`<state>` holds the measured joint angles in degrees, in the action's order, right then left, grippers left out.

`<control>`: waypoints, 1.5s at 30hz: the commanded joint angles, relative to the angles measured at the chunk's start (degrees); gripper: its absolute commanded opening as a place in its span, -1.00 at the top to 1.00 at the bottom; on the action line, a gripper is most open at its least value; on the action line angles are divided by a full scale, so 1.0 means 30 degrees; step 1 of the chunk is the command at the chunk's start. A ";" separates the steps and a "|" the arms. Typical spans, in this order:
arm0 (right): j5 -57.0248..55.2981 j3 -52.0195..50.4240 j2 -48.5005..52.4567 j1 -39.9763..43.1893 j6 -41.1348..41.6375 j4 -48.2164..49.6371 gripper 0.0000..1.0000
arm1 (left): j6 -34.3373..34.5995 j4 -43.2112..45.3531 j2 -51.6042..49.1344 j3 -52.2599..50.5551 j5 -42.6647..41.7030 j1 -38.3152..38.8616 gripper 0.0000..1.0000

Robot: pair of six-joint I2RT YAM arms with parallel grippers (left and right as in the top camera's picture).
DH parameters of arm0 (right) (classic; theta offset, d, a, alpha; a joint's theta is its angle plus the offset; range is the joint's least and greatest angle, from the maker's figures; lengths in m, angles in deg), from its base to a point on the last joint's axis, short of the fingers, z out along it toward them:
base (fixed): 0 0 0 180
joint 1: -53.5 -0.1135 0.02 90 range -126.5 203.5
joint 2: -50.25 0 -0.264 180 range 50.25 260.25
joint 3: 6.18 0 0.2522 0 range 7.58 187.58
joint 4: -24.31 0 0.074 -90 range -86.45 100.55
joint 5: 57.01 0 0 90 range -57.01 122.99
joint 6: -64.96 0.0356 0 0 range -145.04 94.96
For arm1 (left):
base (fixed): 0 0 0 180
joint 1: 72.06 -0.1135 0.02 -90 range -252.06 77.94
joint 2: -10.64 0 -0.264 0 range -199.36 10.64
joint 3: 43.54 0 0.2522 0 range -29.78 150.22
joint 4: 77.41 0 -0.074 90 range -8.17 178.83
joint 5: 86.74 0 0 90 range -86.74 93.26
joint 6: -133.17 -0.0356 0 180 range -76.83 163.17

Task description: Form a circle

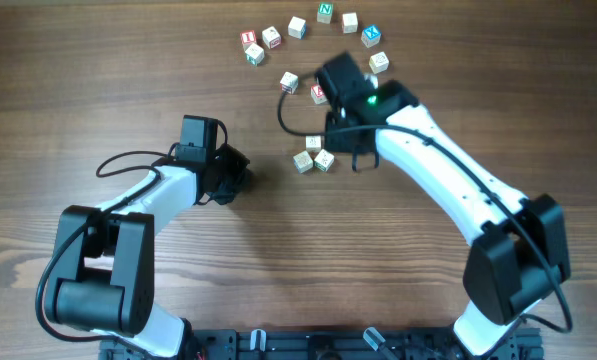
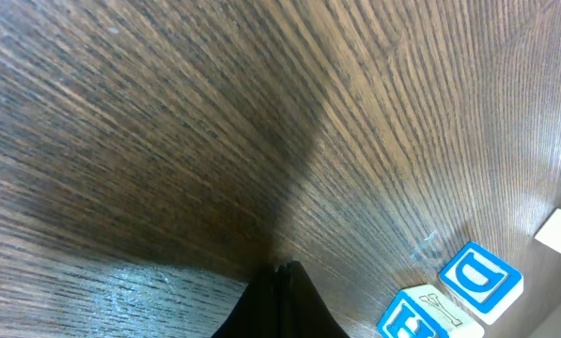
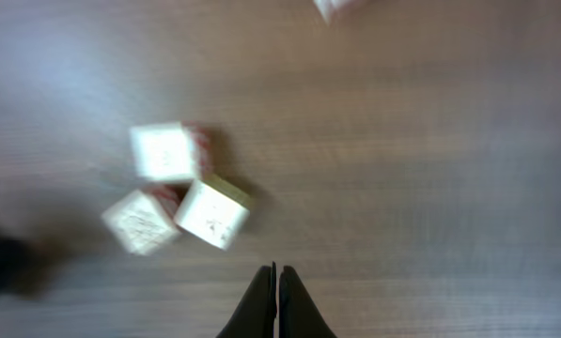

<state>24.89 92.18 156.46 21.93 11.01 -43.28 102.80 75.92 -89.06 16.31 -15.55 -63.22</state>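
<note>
Left claw [image 2: 282,270]: closed with nothing in it. On my left wrist feed the fingers [image 2: 301,310] meet in one dark seam low over the table [image 2: 148,141]; I cannot tell whether the tip touches the wood.
Right claw [image 3: 277,274]: closed and empty, with its fingers [image 3: 259,314] pressed flat together.
Circle: I see no closed ring, only loose cubes [image 1: 297,27] on the wood.
Arc: most cubes sit in an open curve at the far side. It runs from a red-lettered one [image 1: 249,39] on the left, over the green N cube [image 1: 325,12], to a blue-lettered one [image 1: 371,35] and a pale one [image 1: 379,62] on the right.
Under the arc: there are two more cubes, a pale one [image 1: 289,81] and a red-printed one [image 1: 318,93]. The second is right against the black housing of the right arm [image 1: 438,160].
Trio [image 1: 314,143]: three cubes are bunched nearer to me, just left of the right claw. On the right wrist feed they are blurred, ahead and left of the tips, and the lower two seem to touch. The nearest is close to the tips but apart from them.
D cube [image 2: 480,275]: it is printed in blue and lies right of the left claw's tip. A second blue-printed cube [image 2: 421,316] is just beside it.
Left arm [image 1: 158,190]: it is over bare wood left of the trio, well apart from the arc.
</note>
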 commanded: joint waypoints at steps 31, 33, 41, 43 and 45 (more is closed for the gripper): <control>0.2616 -0.8364 0.0743 0.0000 0.5901 1.1089 0.91 | -0.0386 -0.0736 -0.0874 -0.0903 0.2514 -0.0015 0.92; 0.2514 -0.8364 0.0743 0.0000 0.5909 1.1089 0.91 | -0.0386 -0.0743 -0.0874 -0.0903 0.2514 -0.0015 0.92; 0.2244 -0.8364 0.0743 0.0211 0.5566 1.1548 0.91 | -0.0393 -0.0736 -0.0874 -0.0903 0.2514 -0.0015 0.92; 0.2295 -0.8364 0.0743 0.0211 0.5472 1.1708 0.91 | -0.0386 -0.0736 -0.0874 -0.0903 0.2506 -0.0015 0.92; 0.2288 -0.8364 0.0743 0.0211 0.5464 1.1737 0.91 | -0.0386 -0.0736 -0.0874 -0.0896 0.2506 -0.0015 0.92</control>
<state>32.93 67.59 157.18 22.32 28.21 -8.39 102.39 75.77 -89.04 16.31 -15.22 -63.07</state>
